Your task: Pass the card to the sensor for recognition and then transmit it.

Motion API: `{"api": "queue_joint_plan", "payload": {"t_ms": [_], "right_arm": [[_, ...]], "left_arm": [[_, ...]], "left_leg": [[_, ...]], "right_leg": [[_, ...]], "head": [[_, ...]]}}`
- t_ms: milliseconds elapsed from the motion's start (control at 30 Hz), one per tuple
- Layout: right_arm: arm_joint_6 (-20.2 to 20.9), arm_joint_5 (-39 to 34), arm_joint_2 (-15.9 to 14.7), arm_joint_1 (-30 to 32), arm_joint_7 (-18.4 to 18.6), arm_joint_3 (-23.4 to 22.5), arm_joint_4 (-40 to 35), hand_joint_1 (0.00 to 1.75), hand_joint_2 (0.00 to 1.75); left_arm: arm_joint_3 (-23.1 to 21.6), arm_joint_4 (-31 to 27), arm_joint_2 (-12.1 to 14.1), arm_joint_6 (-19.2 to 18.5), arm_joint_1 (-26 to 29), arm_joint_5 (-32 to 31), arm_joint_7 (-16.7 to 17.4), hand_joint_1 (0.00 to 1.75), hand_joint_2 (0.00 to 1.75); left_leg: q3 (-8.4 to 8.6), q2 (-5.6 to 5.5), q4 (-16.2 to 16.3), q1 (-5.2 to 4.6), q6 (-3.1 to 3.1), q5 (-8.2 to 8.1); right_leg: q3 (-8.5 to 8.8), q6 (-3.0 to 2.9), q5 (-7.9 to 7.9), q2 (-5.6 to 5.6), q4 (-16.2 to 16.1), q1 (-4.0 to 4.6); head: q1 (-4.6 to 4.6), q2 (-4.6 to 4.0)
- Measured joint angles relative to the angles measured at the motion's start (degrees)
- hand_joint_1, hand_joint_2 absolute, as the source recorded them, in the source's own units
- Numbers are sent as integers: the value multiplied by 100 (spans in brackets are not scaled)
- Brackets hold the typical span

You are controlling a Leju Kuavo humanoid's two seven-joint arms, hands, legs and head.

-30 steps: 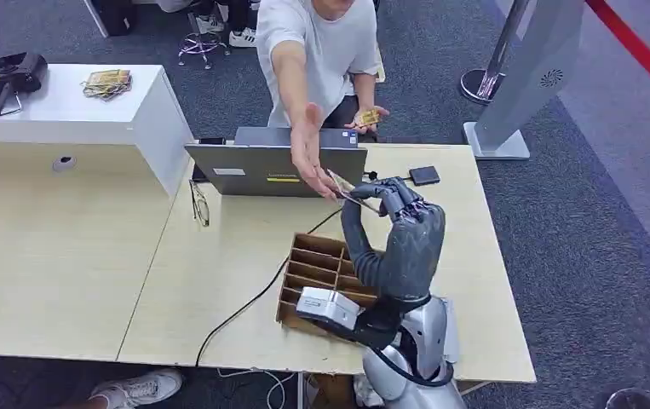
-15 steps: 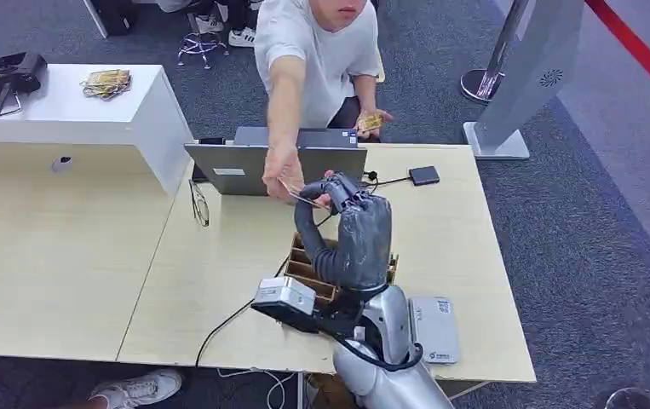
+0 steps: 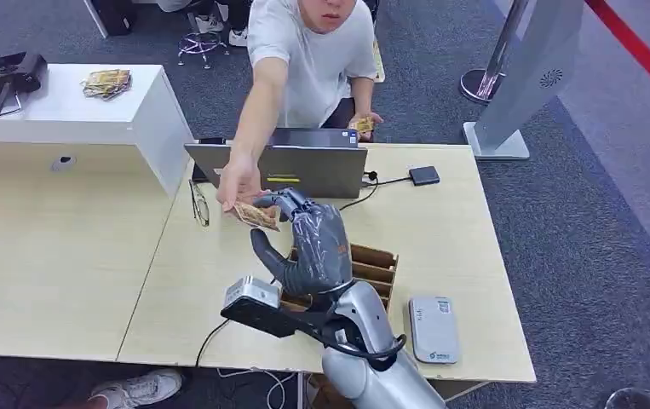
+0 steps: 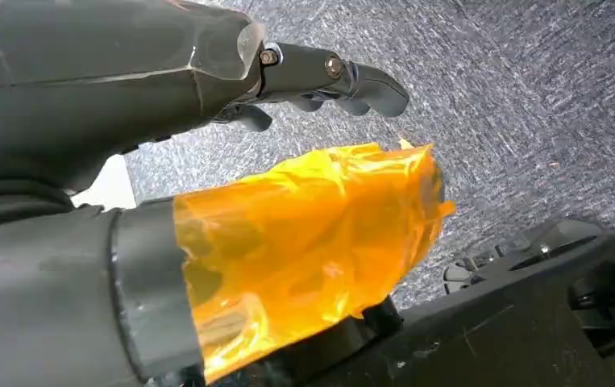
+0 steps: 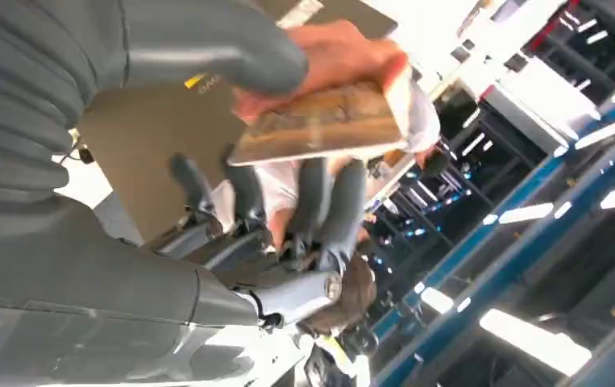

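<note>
Nearest the robot, at the front edge of the light wooden table (image 3: 66, 281), a grey sensor (image 3: 433, 329) lies flat with a small label near its front end, too small to read. Just beside it stands a brown box of dividers (image 3: 371, 264), partly hidden by the right arm. A black cable (image 3: 244, 308) runs across the table from the front edge toward the laptop.

The right robot hand (image 3: 308, 239) is raised above the table, its dark fingers (image 5: 247, 193) spread out at the far side of the card (image 3: 257, 215), its thumb apart from it on the near side. In the right wrist view the card (image 5: 328, 122) is a worn, brownish one, and a person's hand (image 3: 238, 183) has hold of it from the other side; the robot hand's thumb merely lies close. Any print on the card is blurred.

The left robot hand (image 4: 207, 145) hangs over grey carpet, fingers apart and holding nothing, its thumb wrapped in orange tape.

Further back, a grey laptop (image 3: 283, 169) stands open with a small yellow sticker on its lid, unreadable. Glasses (image 3: 198, 203) lie beside it, and a small black box (image 3: 424, 175) sits to its right. The person in a white shirt (image 3: 321, 60) leans over, the other hand holding more cards (image 3: 361, 125).
</note>
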Motion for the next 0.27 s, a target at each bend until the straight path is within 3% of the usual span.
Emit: {"api": "queue_joint_plan", "payload": {"t_ms": [267], "right_arm": [[74, -90, -48, -11, 11, 44, 13, 0, 175]], "left_arm": [[2, 0, 2, 11, 1, 39, -9, 0, 0]], "left_leg": [[0, 0, 0, 0, 0, 0]], "right_leg": [[-1, 0, 0, 0, -1, 0]], "head": [[0, 0]]}}
